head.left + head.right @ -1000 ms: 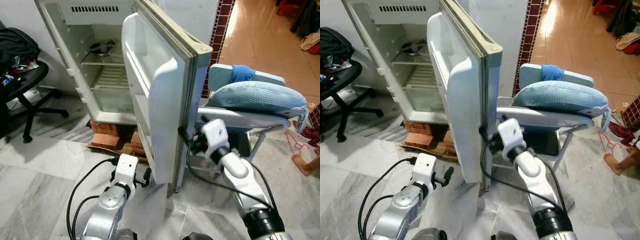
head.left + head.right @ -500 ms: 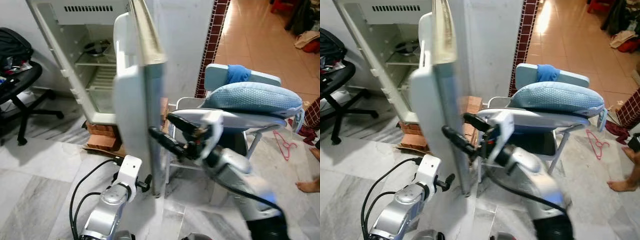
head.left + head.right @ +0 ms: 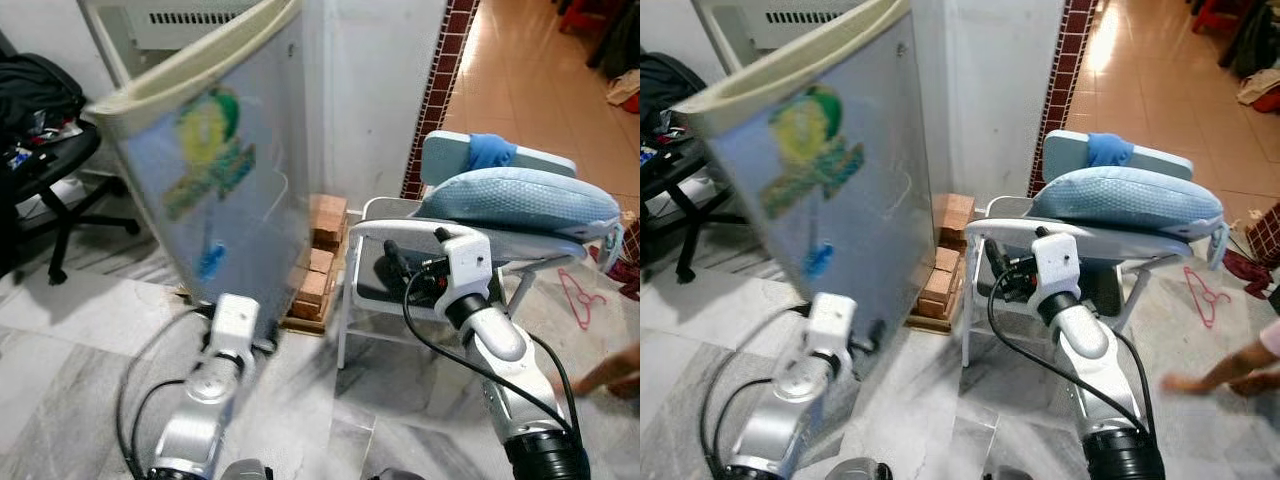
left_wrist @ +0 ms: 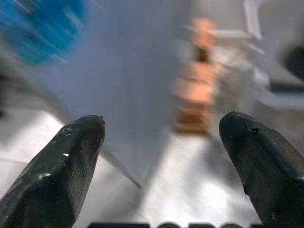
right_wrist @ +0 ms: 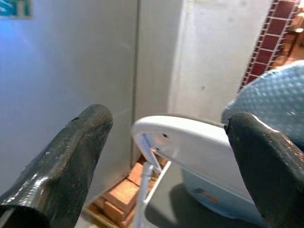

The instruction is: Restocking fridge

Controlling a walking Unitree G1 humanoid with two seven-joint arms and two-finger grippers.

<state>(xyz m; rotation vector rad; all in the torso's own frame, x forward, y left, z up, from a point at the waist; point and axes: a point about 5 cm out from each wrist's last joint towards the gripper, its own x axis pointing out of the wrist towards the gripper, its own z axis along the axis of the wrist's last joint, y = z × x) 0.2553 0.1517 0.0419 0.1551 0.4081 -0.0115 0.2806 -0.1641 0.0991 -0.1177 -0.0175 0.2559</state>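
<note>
The left gripper (image 4: pixel 161 142) was observed with its two black fingers (image 4: pixel 61 166) set wide apart, nothing held between them. Beyond them stood the pale grey fridge door (image 4: pixel 128 80), blurred, carrying a blue sticker (image 4: pixel 45 28) near one corner. Its lower edge sat just above the light marble floor (image 4: pixel 180 190). A stack of reddish bricks (image 4: pixel 194 95) appeared beside the door, also blurred. White chair tubing (image 4: pixel 251 28) showed further off.

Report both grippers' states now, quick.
Left gripper: open, holding nothing, low by the fridge door.
Right gripper: open, holding nothing, raised by the white chair.
</note>
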